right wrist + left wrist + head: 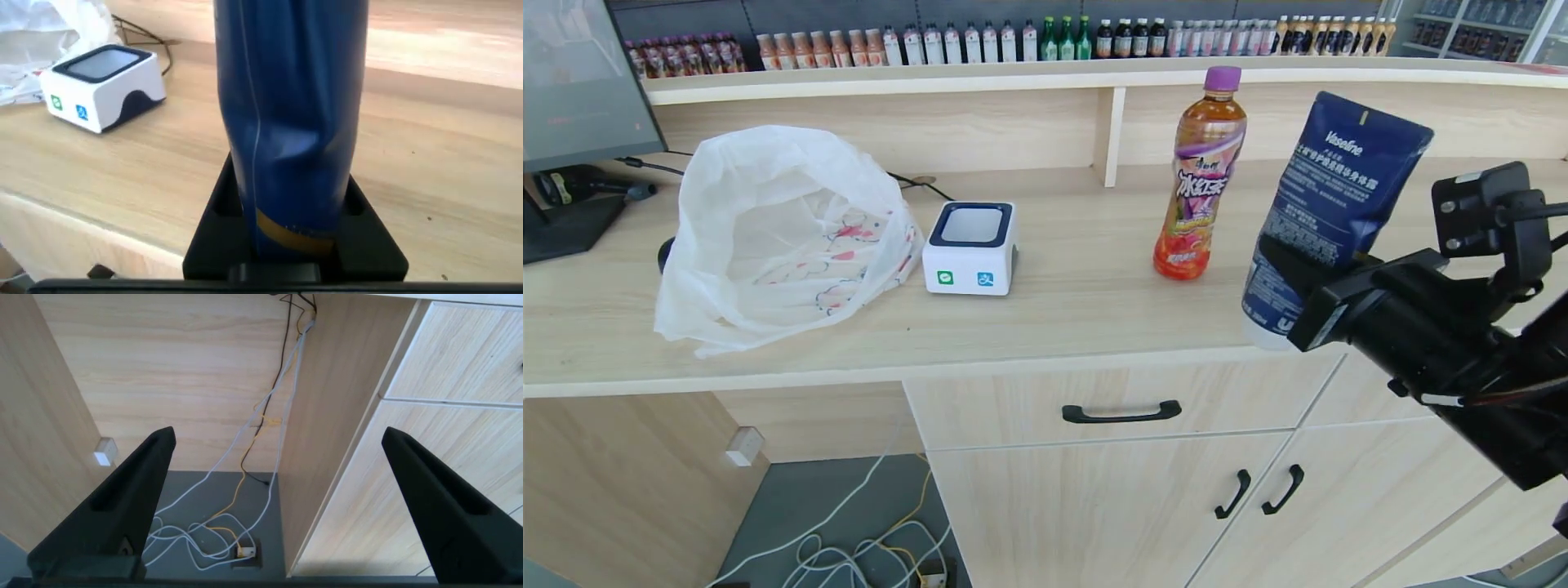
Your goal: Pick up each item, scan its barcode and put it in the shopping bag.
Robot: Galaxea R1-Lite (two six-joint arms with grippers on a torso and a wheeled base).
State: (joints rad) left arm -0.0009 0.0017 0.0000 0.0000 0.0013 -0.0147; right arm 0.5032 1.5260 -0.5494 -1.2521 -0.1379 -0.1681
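Tube (1339,188), blue, clamped low in right gripper (1303,282), held tilted over counter (1094,318) front edge near bottle (1201,180); left gripper (278,437) wide open, empty. Risk: soft tube slips, or clips bottle swinging toward scanner (970,245)

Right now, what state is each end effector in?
Left end effector: open, empty.
Right end effector: closed on the blue tube.

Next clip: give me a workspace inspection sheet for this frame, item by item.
Surface: light wooden counter.
Job's things: blue tube in the right gripper; tea bottle upright; scanner beside the open plastic bag.
Clutter: monitor at the counter's left end.
Grippers: right shut on the tube; left gripper open, below counter level.
Cables: black cable behind the bag; loose cables on the floor.
Surroundings: bottles on a back shelf; drawer below.
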